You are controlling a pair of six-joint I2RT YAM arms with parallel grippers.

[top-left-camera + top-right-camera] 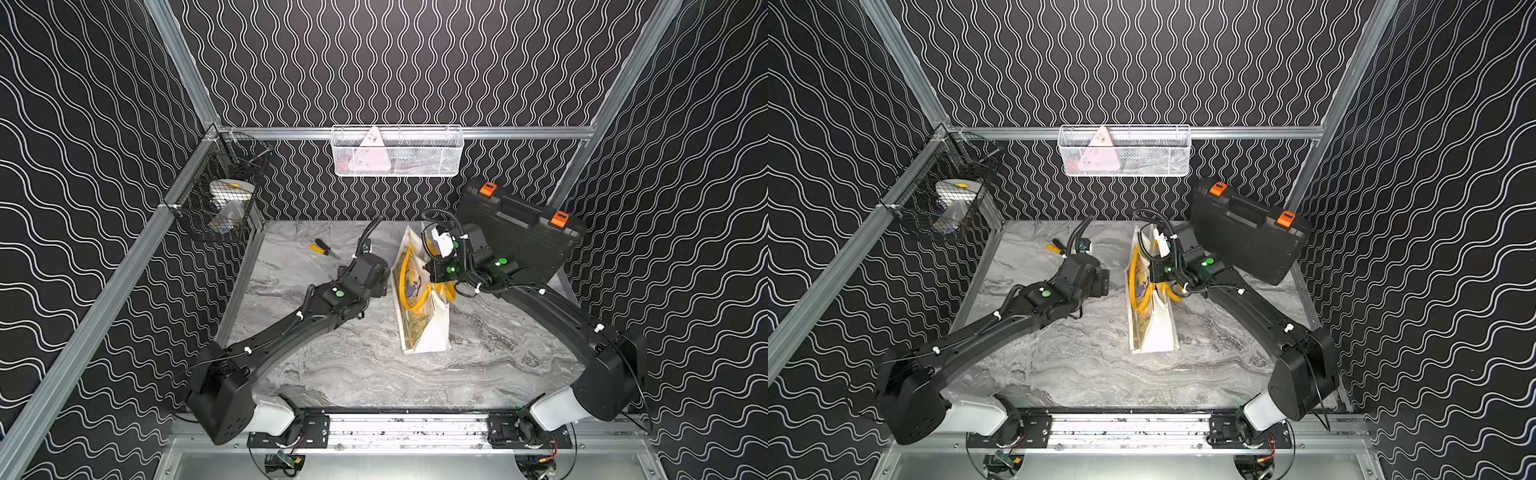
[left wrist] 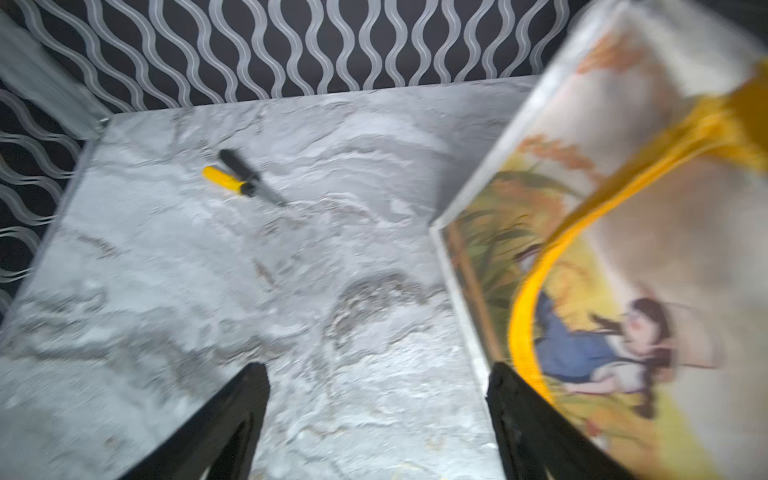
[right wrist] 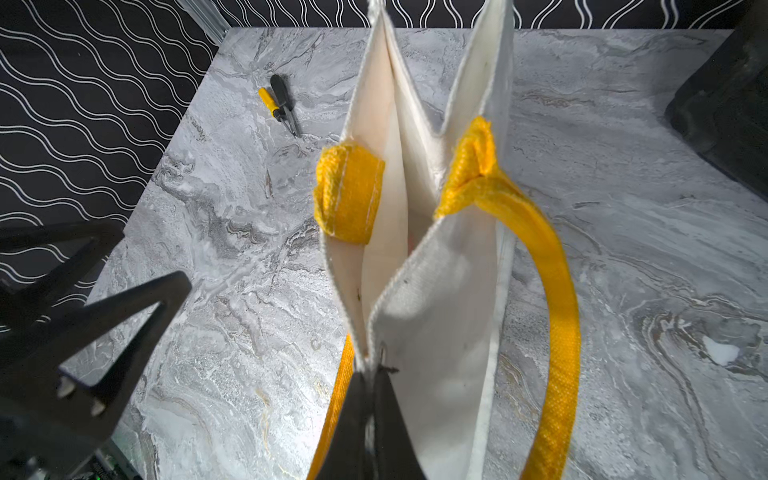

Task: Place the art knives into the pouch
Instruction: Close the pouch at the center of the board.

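two grippers: pinches the pouch (image 3: pixel 436 332) rim tight with the right gripper (image 3: pixel 370 374), holding the mouth up; spreads the left gripper (image 2: pixel 378 368) wide and empty. finds the art knife (image 2: pixel 224 178) on the table (image 2: pixel 166 291), well ahead of the left fingers (image 2: pixel 232 415), long axis slanting across their line; nearer the left arm (image 1: pixel 291 324).

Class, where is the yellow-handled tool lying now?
In a top view the yellow-handled tool lies on the far left part of the table, beside a black-handled tool, left of the pouch.
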